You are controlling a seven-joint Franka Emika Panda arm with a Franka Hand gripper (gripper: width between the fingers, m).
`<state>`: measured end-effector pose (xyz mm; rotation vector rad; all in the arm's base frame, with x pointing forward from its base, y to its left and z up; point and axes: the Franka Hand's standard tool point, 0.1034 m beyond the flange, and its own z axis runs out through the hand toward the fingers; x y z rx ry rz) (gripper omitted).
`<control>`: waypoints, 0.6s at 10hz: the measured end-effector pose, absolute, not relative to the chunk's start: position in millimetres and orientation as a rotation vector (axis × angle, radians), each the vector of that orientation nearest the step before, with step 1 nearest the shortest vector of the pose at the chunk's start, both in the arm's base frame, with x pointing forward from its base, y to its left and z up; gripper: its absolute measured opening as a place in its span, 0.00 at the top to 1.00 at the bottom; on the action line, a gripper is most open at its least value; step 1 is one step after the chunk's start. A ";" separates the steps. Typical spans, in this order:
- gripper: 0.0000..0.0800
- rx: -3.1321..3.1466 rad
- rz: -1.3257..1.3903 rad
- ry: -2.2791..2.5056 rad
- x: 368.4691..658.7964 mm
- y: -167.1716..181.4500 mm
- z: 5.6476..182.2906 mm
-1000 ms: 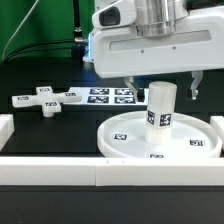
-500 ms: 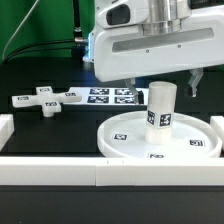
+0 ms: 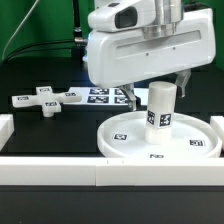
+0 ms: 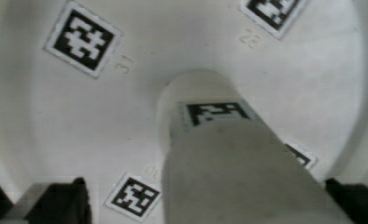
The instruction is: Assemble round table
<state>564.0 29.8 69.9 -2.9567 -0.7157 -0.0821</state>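
the gripper, jaws spread either side of the upright leg, should centre on it and close squarely before twisting it into the disc.

wrist housing swung toward the exterior view's left, one jaw nearer the leg

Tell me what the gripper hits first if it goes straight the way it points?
Likely the cylinder leg standing on the round disc: it sits between the fingers of the open gripper. Depth is unclear.
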 end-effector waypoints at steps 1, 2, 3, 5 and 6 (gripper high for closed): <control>0.19 -2.946 -0.084 -0.762 563.9 29.7 69.8; 0.19 -2.924 -0.088 -0.853 563.9 28.9 69.7; 0.19 -2.903 -0.091 -0.935 564.0 28.7 69.8; 0.19 -2.824 -0.085 -1.250 564.7 30.7 70.2; 0.19 -2.784 -0.079 -1.367 564.5 33.0 70.2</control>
